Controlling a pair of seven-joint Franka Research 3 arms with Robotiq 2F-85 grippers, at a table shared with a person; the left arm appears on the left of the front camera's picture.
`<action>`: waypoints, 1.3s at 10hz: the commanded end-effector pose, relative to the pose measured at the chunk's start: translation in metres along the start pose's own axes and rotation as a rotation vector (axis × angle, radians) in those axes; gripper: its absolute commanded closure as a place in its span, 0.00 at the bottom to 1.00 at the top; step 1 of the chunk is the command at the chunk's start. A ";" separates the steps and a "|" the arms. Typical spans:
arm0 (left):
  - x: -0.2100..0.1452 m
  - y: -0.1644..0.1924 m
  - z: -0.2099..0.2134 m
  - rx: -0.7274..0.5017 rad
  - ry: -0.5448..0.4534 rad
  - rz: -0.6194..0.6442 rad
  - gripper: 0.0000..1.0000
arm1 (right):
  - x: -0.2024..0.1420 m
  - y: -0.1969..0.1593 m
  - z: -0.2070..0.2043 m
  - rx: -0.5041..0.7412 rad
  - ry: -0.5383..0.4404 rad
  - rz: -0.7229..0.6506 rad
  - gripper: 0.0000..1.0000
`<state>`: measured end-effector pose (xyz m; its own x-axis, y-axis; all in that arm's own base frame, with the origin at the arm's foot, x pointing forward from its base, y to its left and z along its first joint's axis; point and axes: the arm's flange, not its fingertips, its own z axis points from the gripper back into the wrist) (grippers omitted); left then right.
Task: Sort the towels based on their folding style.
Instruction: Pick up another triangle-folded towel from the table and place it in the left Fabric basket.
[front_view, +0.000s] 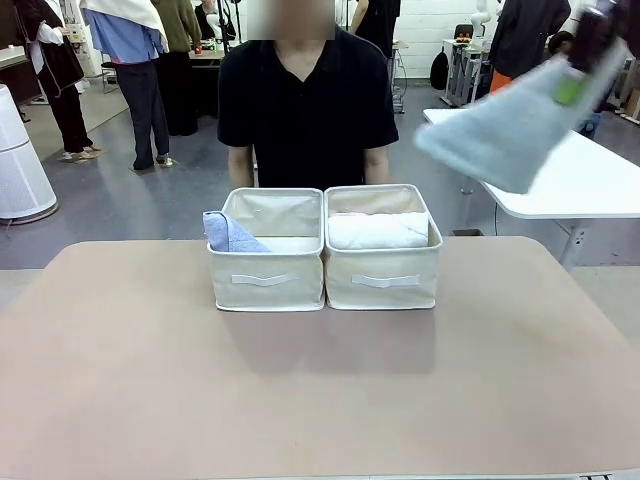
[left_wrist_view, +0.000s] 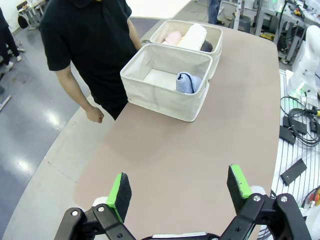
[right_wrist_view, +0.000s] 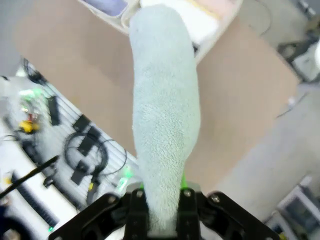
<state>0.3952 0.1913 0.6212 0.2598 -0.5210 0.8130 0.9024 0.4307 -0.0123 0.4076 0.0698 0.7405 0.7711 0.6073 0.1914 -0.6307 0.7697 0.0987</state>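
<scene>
Grey-green towel (right_wrist_view: 165, 125) — between right fingers (right_wrist_view: 186, 212)

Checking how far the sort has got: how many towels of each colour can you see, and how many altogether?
Light blue towel: 1
Pink towel: 1
White towel: 1
Dark grey towel: 1
Grey-green towel: 1
Total: 5 towels in sight

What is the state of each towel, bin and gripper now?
grey-green towel: held in the air.
right gripper: shut on grey-green towel.
left gripper: open, empty.
light blue towel: lying in left bin.
white towel: rolled, in right bin.
pink towel: in right bin.
</scene>
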 end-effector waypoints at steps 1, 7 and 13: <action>-0.001 -0.002 -0.002 0.018 -0.009 -0.003 0.00 | 0.078 0.006 0.021 0.013 0.052 -0.008 0.80; -0.001 -0.002 -0.002 0.018 -0.009 -0.003 0.00 | 0.197 0.101 -0.084 -0.182 0.125 0.164 0.80; -0.001 -0.002 -0.002 0.018 -0.009 -0.003 0.00 | 0.197 0.115 -0.099 -0.172 0.122 0.205 0.80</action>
<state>0.3951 0.1917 0.6210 0.2609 -0.5207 0.8129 0.9019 0.4318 -0.0128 0.4965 0.2984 0.6914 0.6467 0.7587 0.0788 -0.7515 0.6514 -0.1044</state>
